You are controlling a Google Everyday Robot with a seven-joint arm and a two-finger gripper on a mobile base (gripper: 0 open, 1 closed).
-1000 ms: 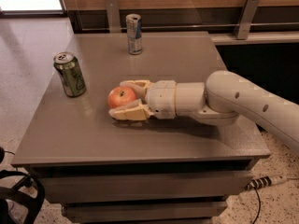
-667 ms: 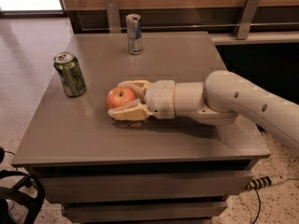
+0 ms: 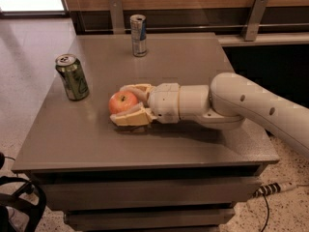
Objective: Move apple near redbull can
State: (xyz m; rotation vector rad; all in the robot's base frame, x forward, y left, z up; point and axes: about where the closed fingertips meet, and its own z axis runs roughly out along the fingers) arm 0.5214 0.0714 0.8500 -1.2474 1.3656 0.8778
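Note:
The red-orange apple (image 3: 121, 102) sits on the grey table (image 3: 193, 149), left of centre. My gripper (image 3: 119, 104) reaches in from the right, low over the table, with one finger (image 3: 136, 88) behind the apple and the other in front, both against it. The redbull can (image 3: 138, 35), slim, silver and blue, stands upright at the table's far edge, well behind the apple. My white arm (image 3: 241, 103) stretches across the right half of the table.
A wider green can (image 3: 72, 77) stands upright near the table's left edge, to the left of the apple. A wooden wall with metal brackets (image 3: 255, 16) runs behind the table. A cable (image 3: 273, 190) lies on the floor at the right.

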